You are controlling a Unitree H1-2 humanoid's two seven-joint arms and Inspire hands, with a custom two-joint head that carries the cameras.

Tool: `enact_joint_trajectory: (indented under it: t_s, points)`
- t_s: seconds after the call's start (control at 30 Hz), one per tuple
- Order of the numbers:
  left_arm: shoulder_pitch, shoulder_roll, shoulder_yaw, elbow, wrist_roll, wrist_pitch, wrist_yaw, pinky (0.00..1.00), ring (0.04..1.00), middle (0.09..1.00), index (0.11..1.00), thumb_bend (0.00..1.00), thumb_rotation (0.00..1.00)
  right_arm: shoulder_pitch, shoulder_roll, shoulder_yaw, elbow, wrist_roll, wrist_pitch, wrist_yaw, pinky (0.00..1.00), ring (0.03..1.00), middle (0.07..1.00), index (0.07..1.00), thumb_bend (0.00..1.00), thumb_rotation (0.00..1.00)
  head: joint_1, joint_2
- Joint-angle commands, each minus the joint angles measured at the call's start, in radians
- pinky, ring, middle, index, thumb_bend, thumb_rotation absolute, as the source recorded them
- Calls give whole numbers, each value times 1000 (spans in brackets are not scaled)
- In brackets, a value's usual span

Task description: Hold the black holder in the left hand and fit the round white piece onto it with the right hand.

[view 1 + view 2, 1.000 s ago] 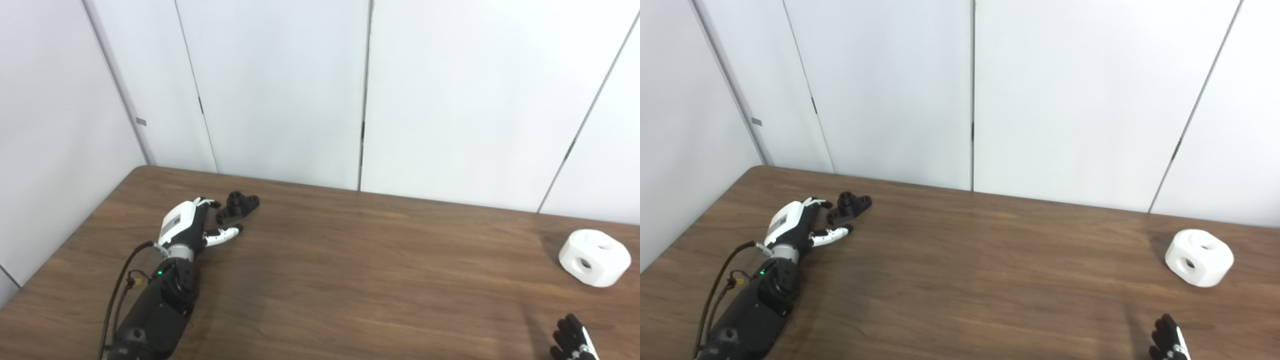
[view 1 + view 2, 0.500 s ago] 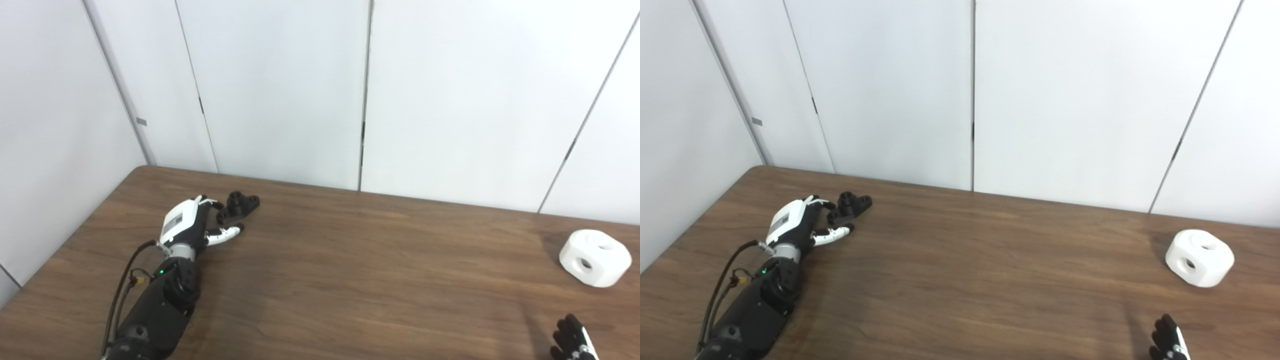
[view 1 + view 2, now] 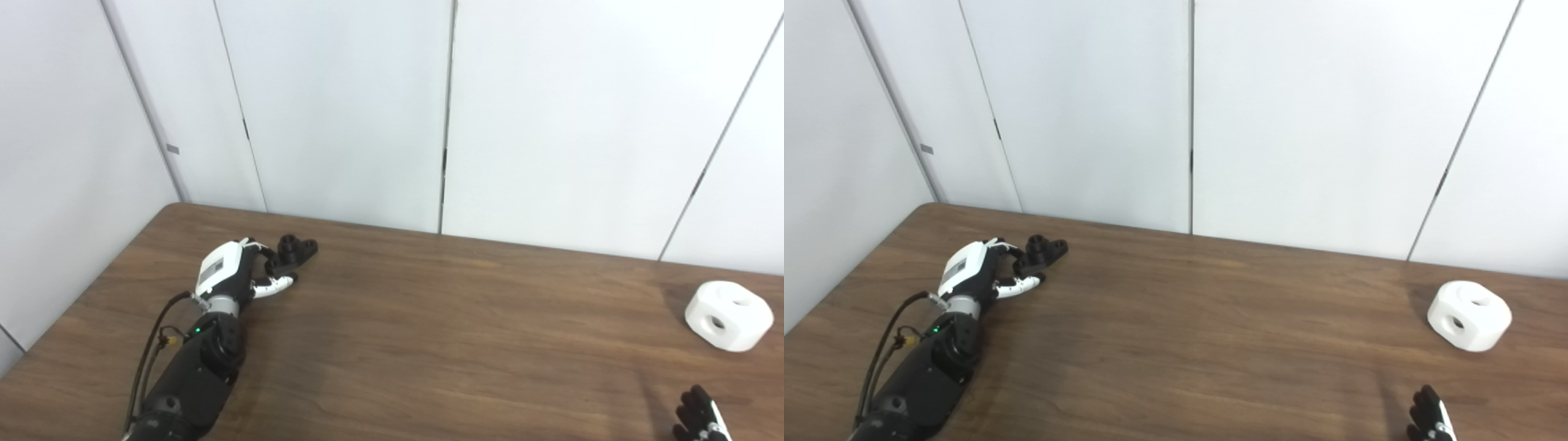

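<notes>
From the left eye view, my left hand (image 3: 236, 272) lies low on the worktop (image 3: 429, 318), spread apart around the near end of the black holder (image 3: 291, 254), thumb on the near side, other fingers reaching toward its far side. I cannot tell whether they touch it; nothing is gripped and the holder sits flat on the wood. It looks like a small, stiff moulded part with a round boss and a holed lug. I judge it light and hard, likely to skid on the smooth top if nudged, so I would pinch it across its narrow body, leaving the boss free. The round white piece (image 3: 728, 315) rests well apart, near the right edge: a chunky, rigid puck with holes in its top and side, probably light and best taken across its flat flanks.

From the right eye view, my right hand (image 3: 1428, 419) shows only dark fingertips at the bottom edge, below the white piece (image 3: 1469, 315) and clear of it. Whether it is spread or curled I cannot tell. The holder (image 3: 1041, 254) again lies just beyond my left hand's (image 3: 983, 274) parted fingers.
</notes>
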Motion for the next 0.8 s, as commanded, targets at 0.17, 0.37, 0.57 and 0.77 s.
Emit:
enact_joint_trajectory:
  t_s: [0.17, 0.37, 0.57, 0.77]
  points:
    - [-33, 20, 3, -20, -8, -24, 21, 1000, 976, 914, 607, 628, 294, 5, 5, -3, -18, 9, -5, -5, 1000, 1000, 1000, 1000, 526, 1000, 5, 4]
    - [-32, 21, -3, -14, -7, -34, 25, 997, 976, 910, 608, 616, 247, 5, 0, -4, -11, 10, -16, -1, 1000, 1000, 1000, 1000, 522, 1000, 6, 5]
    - [-34, 17, -8, 13, -2, -53, 42, 990, 970, 895, 609, 609, 228, 3, -4, -5, -2, 17, -20, 4, 1000, 1000, 1000, 1000, 517, 1000, 9, 2]
    - [-35, 7, -6, 33, -12, -80, 71, 985, 958, 876, 496, 510, 69, 1, -6, -8, -5, 20, -15, 3, 1000, 1000, 1000, 1000, 504, 1000, 9, 2]
